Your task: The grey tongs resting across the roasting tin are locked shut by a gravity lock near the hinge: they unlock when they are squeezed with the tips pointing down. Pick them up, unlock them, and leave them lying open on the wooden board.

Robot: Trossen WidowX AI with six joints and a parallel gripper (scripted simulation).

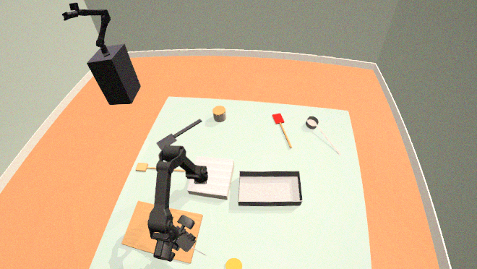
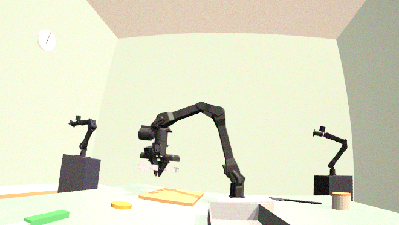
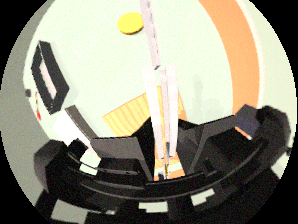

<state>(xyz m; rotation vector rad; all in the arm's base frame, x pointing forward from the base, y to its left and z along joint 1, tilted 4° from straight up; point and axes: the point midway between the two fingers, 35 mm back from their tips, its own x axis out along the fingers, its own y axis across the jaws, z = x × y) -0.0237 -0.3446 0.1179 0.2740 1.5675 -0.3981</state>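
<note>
The black claw [image 1: 185, 232] [image 2: 158, 173] [image 3: 158, 117] is clamped on the grey metal tongs [image 1: 201, 251] [image 2: 144, 166] [image 3: 153, 100], held roughly level above the flat wooden board [image 1: 139, 220] [image 2: 169, 198] [image 3: 125, 119], probably because unlocking there, tips down, would leave only a short lowering
</note>
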